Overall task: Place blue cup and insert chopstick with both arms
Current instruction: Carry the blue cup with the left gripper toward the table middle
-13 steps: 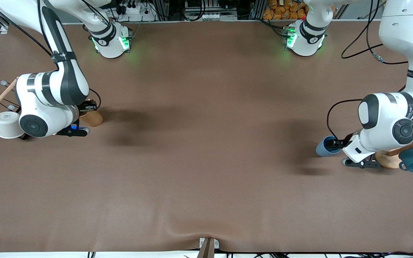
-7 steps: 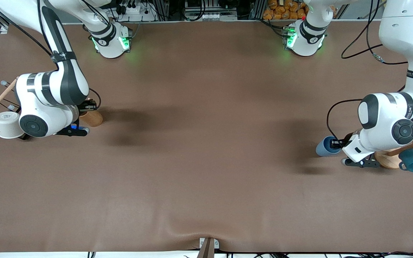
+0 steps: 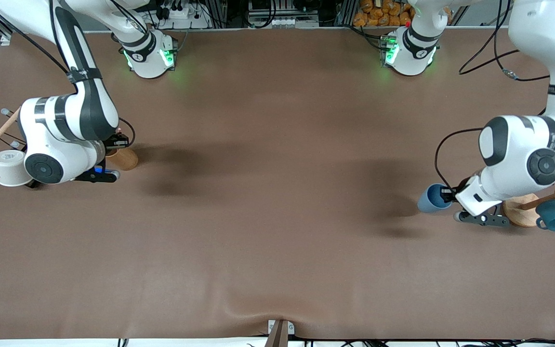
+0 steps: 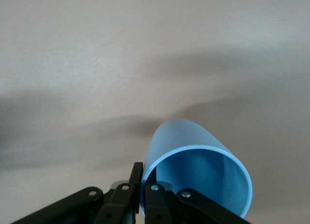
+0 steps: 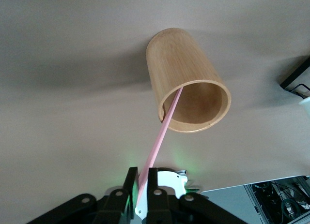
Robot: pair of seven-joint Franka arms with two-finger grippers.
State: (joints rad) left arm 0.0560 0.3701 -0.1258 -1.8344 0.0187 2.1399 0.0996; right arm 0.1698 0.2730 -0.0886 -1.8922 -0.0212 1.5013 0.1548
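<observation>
1. Gripping the blue cup (image 3: 432,197) by 1 wall only, the left tool (image 3: 447,193) has its fingers pinched on the rim (image 4: 145,178), one inside and one outside. The cup hangs in the air over the surface (image 3: 277,217) at the left arm's end, just beside the wooden stand (image 3: 518,212) and teal mug (image 3: 554,215).
2. That thin pinch looks risky to me: any jolt could let the cup swivel or slip out, and it could land on its side and roll.
3. The cup's long axis stands close to upright; in the front view its mouth faces the left tool and its base faces the middle of the surface. It would not have to be turned upright before being set down.
4. The right tool (image 5: 143,197) is part open around the chopstick (image 5: 160,137), near 1 end. It sits over the wooden cup (image 3: 122,159) at the right arm's end, beside the white cup (image 3: 10,167).
5. The chopstick's long axis runs straight from the tool into the wooden cup's mouth, its lower end inside.
6. Drawn out at an angle, the stick could catch the rim (image 5: 167,118) and tip the wooden cup, or twist in the fingers.
</observation>
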